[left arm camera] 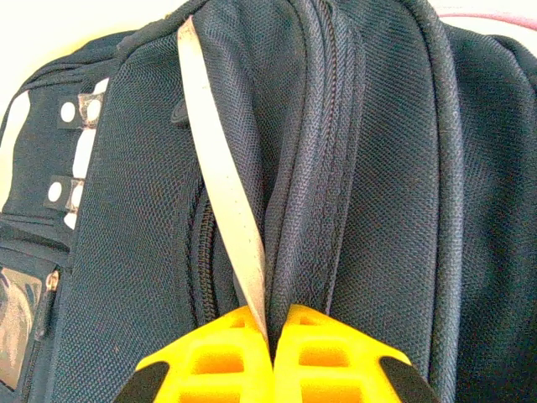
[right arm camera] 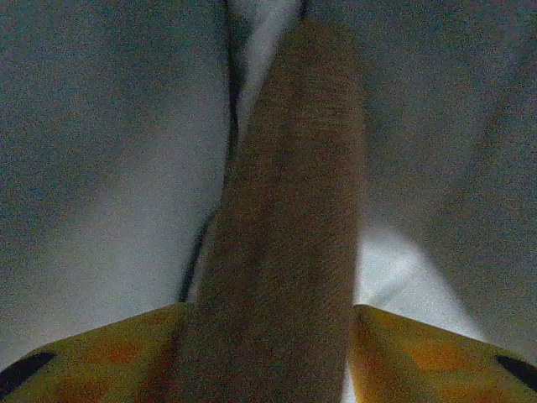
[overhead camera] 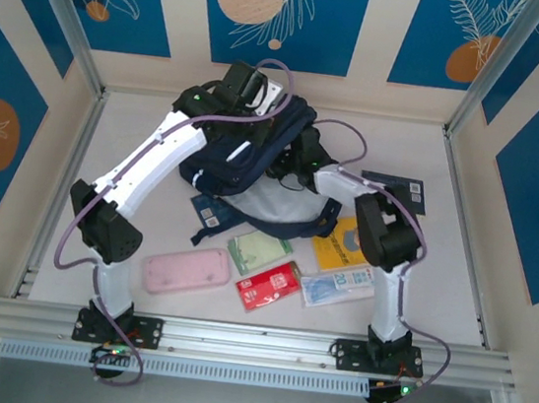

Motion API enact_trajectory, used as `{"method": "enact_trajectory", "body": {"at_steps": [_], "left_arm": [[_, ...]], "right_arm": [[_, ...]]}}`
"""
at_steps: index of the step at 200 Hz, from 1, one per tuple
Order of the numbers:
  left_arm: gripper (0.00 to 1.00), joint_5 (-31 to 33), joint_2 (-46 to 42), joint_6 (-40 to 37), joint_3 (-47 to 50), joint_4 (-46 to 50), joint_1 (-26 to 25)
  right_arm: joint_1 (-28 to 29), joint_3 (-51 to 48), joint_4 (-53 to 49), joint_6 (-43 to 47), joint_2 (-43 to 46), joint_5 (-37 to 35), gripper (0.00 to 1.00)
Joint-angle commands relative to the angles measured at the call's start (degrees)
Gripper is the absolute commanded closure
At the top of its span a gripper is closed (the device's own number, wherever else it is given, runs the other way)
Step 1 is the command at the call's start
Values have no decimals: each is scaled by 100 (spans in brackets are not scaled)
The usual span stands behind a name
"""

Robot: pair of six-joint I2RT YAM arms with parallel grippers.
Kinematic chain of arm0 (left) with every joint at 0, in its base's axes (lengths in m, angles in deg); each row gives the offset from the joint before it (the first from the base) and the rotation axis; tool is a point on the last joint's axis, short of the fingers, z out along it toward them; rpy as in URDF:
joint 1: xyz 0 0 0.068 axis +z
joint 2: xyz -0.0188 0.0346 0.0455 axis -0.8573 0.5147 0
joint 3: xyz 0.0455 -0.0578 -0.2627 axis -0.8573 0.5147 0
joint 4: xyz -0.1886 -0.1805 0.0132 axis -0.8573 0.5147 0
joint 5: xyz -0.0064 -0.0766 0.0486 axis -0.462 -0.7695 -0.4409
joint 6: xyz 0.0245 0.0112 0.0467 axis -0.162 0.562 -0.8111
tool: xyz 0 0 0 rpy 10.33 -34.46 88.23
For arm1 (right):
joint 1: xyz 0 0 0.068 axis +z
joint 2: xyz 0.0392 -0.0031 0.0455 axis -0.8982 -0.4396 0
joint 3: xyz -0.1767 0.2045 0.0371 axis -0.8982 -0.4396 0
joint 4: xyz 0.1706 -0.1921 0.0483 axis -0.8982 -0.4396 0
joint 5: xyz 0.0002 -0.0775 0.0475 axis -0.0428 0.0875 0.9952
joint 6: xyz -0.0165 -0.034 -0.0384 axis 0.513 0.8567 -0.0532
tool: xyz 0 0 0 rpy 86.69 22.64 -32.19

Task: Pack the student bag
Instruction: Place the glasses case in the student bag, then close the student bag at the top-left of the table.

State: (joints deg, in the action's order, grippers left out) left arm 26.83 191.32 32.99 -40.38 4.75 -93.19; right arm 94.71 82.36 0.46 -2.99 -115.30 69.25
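**A:** Where was the student bag (overhead camera: pixel 247 164)?

**B:** At the back middle of the table (overhead camera: pixel 457 286), slumped, with both arms reaching onto it. A pink case (overhead camera: pixel 186 272), a green packet (overhead camera: pixel 259 252) and a red packet (overhead camera: pixel 268 286) lay on its near side, apart from it.

**A:** And the grippers?

**B:** The left gripper (left arm camera: pixel 270 336) was pinched tight on a pale tape (left arm camera: pixel 222 168) that ran down the bag's top beside the zip. The right gripper (right arm camera: pixel 273 344) had its fingers standing apart on either side of a brown cloth-like pouch (right arm camera: pixel 285 168), in dim light against pale fabric. It was opening, not squeezing that pouch.

**A:** How would the bag handle?

**B:** Soft and floppy, I judged. It was woven cloth with no visible frame, so it would sag and fold wherever it was not held. It was probably light while unfilled, and the weave looked grippy rather than slick.

**A:** Best holds?

**B:** The tapes, the straps and the padded seam by the zip — thin, strong and easy for narrow fingers. A pinch on a flat panel would only gather cloth. It seemed sensible to hold the mouth open up top with one gripper and feed things in with the other.
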Motion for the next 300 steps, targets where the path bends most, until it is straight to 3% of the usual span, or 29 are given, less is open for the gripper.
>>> {"method": "enact_trajectory", "body": {"at_steps": [1,21,49,97,132,166,210,248,279,300], "left_arm": [[100,-164,-467,78,-198,-715,124],[100,-214,-444,160,-198,-748,221],[100,-420,-426,329,-154,-778,426],[100,-550,-313,475,75,-915,667],[100,-341,-196,481,327,-1059,736],[100,-663,145,620,322,-1053,741],[100,-1052,729,848,269,-1118,733],[84,-1445,1076,1052,100,-1122,625],[49,-1378,639,1230,456,-1177,557],[38,-1174,-62,1317,1225,-1409,513]], "right_arm": [[249,1131,-504,-125,-618,-509,31],[270,1554,-672,-188,-916,-565,18],[270,1211,-652,241,-471,-610,13],[279,-109,-959,1001,927,-763,14],[259,-1435,-1037,1131,2059,-1327,17],[262,-2383,-1487,1828,3310,-2233,19],[156,-3593,-2035,2349,4970,-2716,21],[143,-4277,-2223,2665,6136,-2904,21],[156,-4313,-2451,2943,6403,-2636,20],[186,-4347,-2443,3041,6412,-2333,20]]}}
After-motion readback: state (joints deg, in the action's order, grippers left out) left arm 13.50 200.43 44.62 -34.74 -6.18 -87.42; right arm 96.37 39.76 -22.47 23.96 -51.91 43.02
